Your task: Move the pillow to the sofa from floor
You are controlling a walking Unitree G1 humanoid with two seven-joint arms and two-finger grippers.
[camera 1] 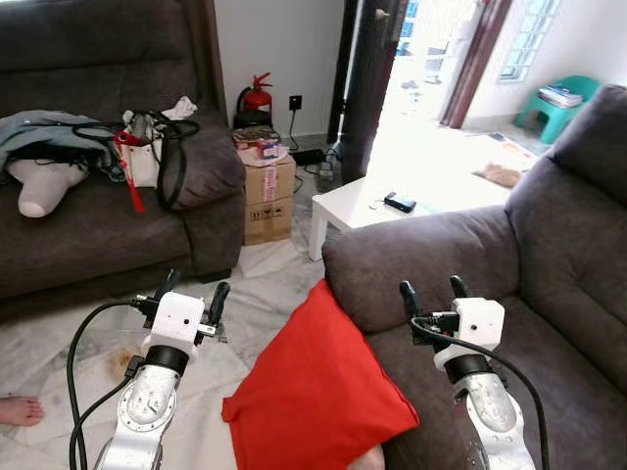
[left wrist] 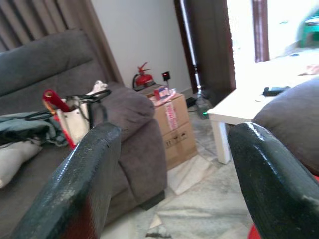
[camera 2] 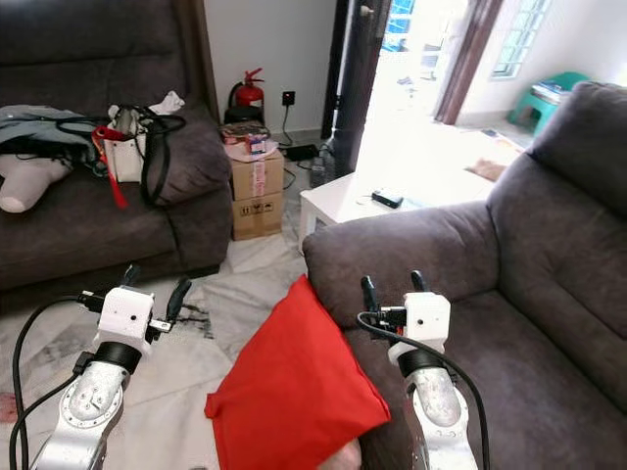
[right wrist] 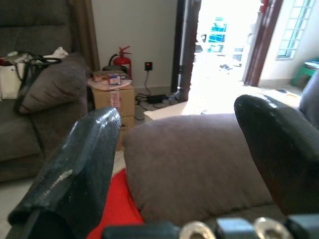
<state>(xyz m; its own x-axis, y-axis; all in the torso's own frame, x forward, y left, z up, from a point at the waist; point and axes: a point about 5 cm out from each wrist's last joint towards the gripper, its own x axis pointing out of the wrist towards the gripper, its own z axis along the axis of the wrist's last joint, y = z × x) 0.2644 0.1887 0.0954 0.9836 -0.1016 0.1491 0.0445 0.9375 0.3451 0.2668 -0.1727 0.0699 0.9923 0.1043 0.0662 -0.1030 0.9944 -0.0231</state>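
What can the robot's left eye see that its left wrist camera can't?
Left eye alone: most of the red pillow leaning on the near sofa, a bare foot, and both open claws, left claw over the floor, right claw over the seat. Left wrist alone: its fingers close up. Shared: fire extinguisher, cardboard box, white table.

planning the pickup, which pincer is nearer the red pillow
Roughly even; the right may be slightly nearer. The right pincer hovers open over the sofa seat, beside the red pillow; the left pincer hovers open above the floor on its other side.
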